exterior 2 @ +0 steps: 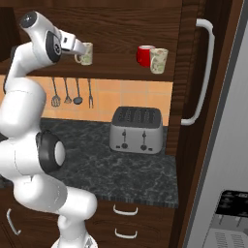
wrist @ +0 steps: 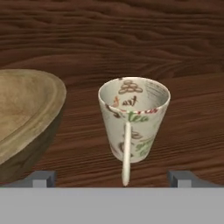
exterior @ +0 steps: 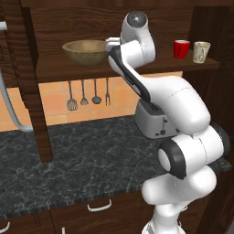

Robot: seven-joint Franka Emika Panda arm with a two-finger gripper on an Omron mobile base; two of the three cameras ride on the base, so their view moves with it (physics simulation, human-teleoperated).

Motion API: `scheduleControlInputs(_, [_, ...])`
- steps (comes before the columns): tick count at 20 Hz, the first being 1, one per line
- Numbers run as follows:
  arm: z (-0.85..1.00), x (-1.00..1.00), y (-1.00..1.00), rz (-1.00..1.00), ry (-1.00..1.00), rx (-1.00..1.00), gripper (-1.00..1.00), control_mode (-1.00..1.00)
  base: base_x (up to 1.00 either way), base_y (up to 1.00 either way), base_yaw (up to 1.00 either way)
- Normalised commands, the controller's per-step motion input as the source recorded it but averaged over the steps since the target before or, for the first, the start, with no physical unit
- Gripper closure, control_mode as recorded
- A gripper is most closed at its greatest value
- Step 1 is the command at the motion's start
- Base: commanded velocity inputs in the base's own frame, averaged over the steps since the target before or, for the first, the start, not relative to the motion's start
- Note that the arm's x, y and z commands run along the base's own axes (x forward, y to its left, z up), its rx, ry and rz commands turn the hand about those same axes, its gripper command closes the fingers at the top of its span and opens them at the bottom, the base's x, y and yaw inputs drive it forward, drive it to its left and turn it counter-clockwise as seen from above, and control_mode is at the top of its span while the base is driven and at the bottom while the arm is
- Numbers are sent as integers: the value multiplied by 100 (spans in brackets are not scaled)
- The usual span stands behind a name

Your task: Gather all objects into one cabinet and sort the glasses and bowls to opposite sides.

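A cream patterned cup [wrist: 133,118] stands upright on the plank shelf [wrist: 192,131] of the dark wood cabinet [exterior 2: 126,24]. My gripper [wrist: 113,178] is open just short of it, one fingertip [wrist: 41,178] on each side, touching nothing. In the right base view the gripper [exterior 2: 79,52] reaches in at shelf height by this cup [exterior 2: 86,53]. The wide tan wooden bowl [wrist: 22,113] sits close on the cup's left, also seen as the bowl [exterior: 85,51]. Farther right on the shelf stand a red cup [exterior 2: 144,55] and another cream cup [exterior 2: 158,60], side by side.
A silver toaster [exterior 2: 135,130] sits on the dark stone counter [exterior: 82,160] under the shelf. Metal utensils [exterior: 84,93] hang on the tiled wall. The open cabinet door with its curved pale handle [exterior 2: 203,72] stands at the right, beside a grey appliance [exterior 2: 232,145].
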Motion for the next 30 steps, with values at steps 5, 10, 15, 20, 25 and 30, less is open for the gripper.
scheduleControlInputs(5, [0, 19, 0, 0, 3, 0, -100, -100, 0, 0, 0])
scheduleControlInputs(10, [-3, 17, -8, 0, 1, 0, -100, -100, 0, 0, 0])
scheduleControlInputs(15, [-8, 9, -11, 0, 0, 0, -100, -100, 0, 0, 0])
scheduleControlInputs(20, [-8, 6, -16, 0, 0, 0, -100, -100, 0, 0, 0])
scheduleControlInputs(25, [-6, 1, -9, 0, 0, 0, -100, -100, 0, 0, 0])
scheduleControlInputs(30, [-2, 0, 0, 0, 0, 0, -100, -100, 0, 0, 0])
